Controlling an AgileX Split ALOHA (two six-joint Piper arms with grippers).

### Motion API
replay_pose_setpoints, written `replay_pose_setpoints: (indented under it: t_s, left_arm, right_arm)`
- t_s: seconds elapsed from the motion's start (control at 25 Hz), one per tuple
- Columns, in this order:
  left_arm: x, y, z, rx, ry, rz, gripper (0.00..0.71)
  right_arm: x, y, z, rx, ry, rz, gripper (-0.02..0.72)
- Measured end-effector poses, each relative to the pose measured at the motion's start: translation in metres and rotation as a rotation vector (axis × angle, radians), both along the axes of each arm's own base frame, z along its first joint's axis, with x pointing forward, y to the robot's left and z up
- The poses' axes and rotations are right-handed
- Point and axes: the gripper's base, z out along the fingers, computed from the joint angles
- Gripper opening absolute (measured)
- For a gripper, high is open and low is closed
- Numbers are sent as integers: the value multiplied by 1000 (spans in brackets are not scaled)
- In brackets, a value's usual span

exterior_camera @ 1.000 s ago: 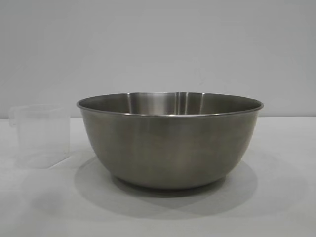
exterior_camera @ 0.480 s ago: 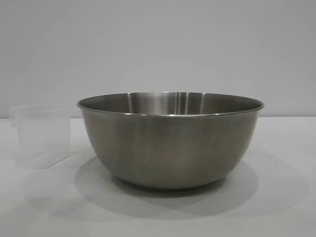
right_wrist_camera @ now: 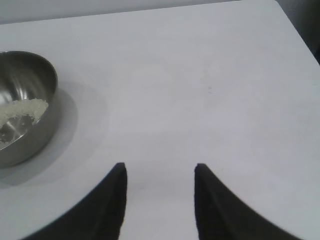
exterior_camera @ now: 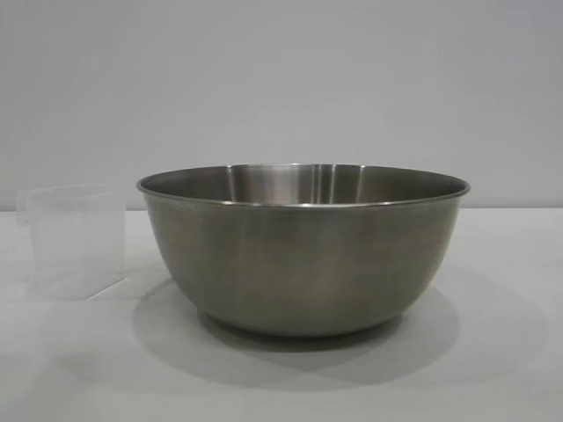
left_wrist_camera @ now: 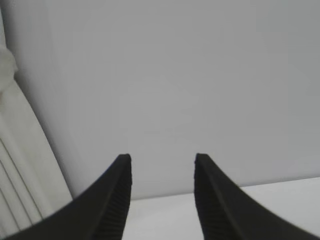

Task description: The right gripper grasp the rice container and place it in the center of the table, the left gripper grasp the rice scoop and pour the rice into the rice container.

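Nothing has moved since the earlier frames — bowl and cup sit exactly where they were. From the exterior view, the steel bowl point(exterior_camera: 303, 251) stands upright in the middle of the white table point(exterior_camera: 493, 369), its brushed grey wall curving down from a rolled rim to a narrow base. At its nine o'clock, close by but apart, stands the clear plastic cup point(exterior_camera: 75, 242), upright, translucent and straight-walled, with a small handle near the rim; it looks empty.

Only the right wrist view looks into the bowl: a patch of white rice point(right_wrist_camera: 22, 111) lies on its shiny floor, hidden from the level exterior camera. That view also shows the right gripper point(right_wrist_camera: 160, 172), its two dark curved fingers spread with bare table between them, well apart from the bowl. The left wrist view shows neither bowl nor cup — just the left gripper point(left_wrist_camera: 162, 162), fingers likewise spread and empty, before a plain wall and the table's edge.
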Motion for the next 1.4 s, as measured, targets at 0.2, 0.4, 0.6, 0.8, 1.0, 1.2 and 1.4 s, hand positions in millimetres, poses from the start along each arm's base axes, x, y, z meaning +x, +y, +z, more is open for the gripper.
replay_pose_setpoints:
  t_s: [0.2,0.4,0.6,0.8,1.0,1.2,1.4]
  left_arm:
    - [-16,-18,3,-15,188,-204,275]
    - [-45,-21,11,-59,181,-240,275]
    - [-66,-19,-5,-99,316,-213,275]
    - [-75,-15,-19,-138,457,-155,275]
    - [-78,-12,-43,-151,558,-103,275]
    - [-85,-9,-45,-170,527,-73,275]
    - [-85,-9,-45,-173,526,-71,275]
  right_arm:
    - [0,0,0,0,0,0,303]
    - [0,0,0,0,0,0,303]
    - [0,0,0,0,0,0,303]
    - [0,0,0,0,0,0,303]
    - [0,0,0,0,0,0,303]
    - [0,0,0,0,0,0,303]
    - [0,0,0,0,0,0,303]
